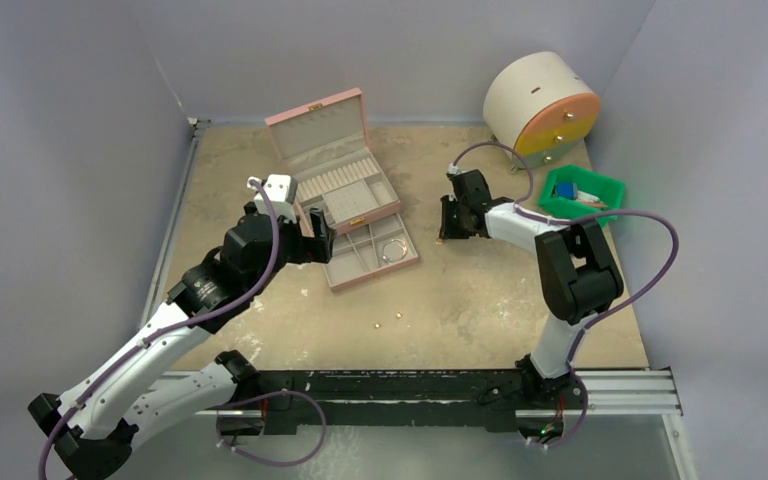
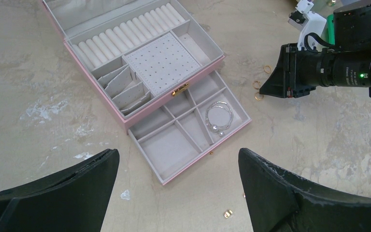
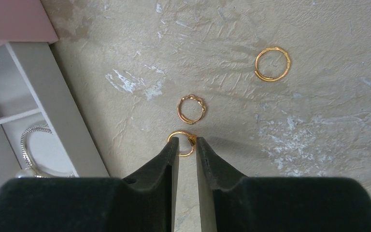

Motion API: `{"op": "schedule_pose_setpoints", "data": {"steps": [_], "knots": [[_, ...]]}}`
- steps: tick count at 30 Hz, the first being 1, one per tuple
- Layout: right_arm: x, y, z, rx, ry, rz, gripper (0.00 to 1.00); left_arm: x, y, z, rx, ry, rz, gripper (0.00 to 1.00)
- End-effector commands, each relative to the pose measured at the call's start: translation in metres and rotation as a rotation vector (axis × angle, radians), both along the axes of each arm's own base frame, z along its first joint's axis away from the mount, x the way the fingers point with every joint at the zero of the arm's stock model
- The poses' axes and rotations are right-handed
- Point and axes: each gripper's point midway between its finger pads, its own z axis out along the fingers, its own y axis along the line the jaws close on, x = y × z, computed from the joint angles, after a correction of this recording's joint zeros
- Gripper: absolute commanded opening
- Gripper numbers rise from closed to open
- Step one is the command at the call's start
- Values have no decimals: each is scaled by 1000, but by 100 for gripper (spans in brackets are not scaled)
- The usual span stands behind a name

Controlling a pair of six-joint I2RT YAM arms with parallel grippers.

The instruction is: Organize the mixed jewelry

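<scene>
Three thin gold rings point(image 2: 256, 84) lie in a loose line on the mottled beige worktop point(image 3: 328, 159), beside the pink jewellery box point(image 2: 121, 119). They are a plain hoop point(image 3: 272, 63), a wavy-edged one point(image 3: 192, 109), and a third ring point(image 3: 180, 133) at the tips of the right claw point(image 3: 187, 140). Its pads stand a sliver apart (whether they pinch the ring, I cannot tell). One silvery wire bracelet point(image 2: 219, 120) sits coiled in the right-end compartment of the open drawer point(image 2: 166, 147). Two tiny gold studs point(image 1: 398, 317) rest nearer the arms. The left claw point(image 2: 177, 157) gapes wide, holding nothing.

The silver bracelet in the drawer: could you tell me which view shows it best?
Left wrist: the whole silver bracelet lies unobstructed in the drawer. Top external shows it small; right wrist catches only part.
</scene>
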Motion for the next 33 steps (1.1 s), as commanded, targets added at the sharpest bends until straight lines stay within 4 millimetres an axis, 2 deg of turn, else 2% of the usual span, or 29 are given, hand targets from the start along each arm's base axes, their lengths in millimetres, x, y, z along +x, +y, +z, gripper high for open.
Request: {"op": "schedule_pose_setpoints", "data": {"steps": [1, 11, 20, 29, 33], "knots": [[10, 2, 4, 4, -25, 8, 22, 2, 2, 11, -21, -40, 8, 93], [13, -7, -1, -44, -34, -13, 20, 2, 2, 11, -21, -40, 8, 93], [12, -10, -6, -67, -32, -5, 15, 1, 2, 12, -24, -43, 8, 93], [7, -8, -7, -72, -25, 10, 0, 1, 3, 14, -30, -47, 9, 93], [5, -7, 0, -75, -37, 8, 0, 0, 4, 16, -40, -49, 14, 93]]}}
